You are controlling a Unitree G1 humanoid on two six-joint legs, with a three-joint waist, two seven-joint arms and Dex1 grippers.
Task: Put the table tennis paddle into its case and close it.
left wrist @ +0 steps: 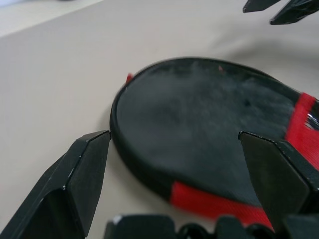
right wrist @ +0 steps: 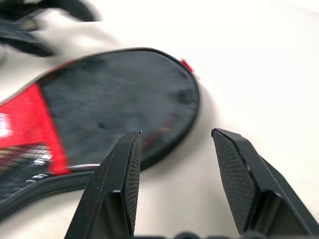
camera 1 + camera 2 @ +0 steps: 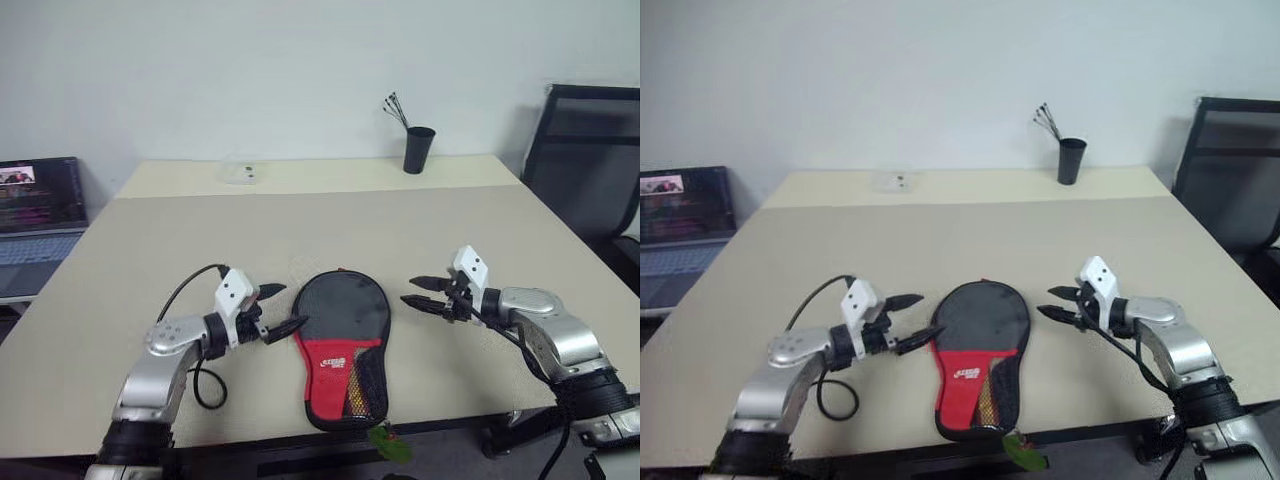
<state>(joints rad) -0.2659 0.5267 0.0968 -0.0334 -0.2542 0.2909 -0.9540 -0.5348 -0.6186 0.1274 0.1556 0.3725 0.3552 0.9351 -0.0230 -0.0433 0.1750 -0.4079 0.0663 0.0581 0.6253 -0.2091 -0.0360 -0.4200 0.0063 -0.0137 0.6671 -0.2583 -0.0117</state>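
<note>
Table [image 3: 300, 230], pale top, mostly bare; the near edge runs just under the working area, the far edge carries a black cup [image 3: 419, 149] at about 1 o'clock from centre and a small clear item at 11 o'clock, both well apart from the work. Case [image 3: 340, 345] lies flat near the front edge, long axis running 12 to 6 o'clock: round black end at 12, red panel and mesh pocket toward 6, the narrow end reaching the table's front edge, where a small green object [image 3: 388, 443] hangs just below it. The paddle itself cannot be made out separately (judged to be inside or under the fabric; no handle visible). Left gripper [image 3: 280, 310] sits at 9 o'clock of the case's round end, jaws spread wide, lower fingertip just beside or touching the rim; cannot tell which. Right gripper [image 3: 424, 291] sits at 3 o'clock, jaws parted and holding nothing, a clear gap of table between it and the case. Left arm is nearer. Open room is good at 12 o'clock and on both flanks; little room at 6 o'clock, so any pull toward the front risks the case sliding off.
</note>
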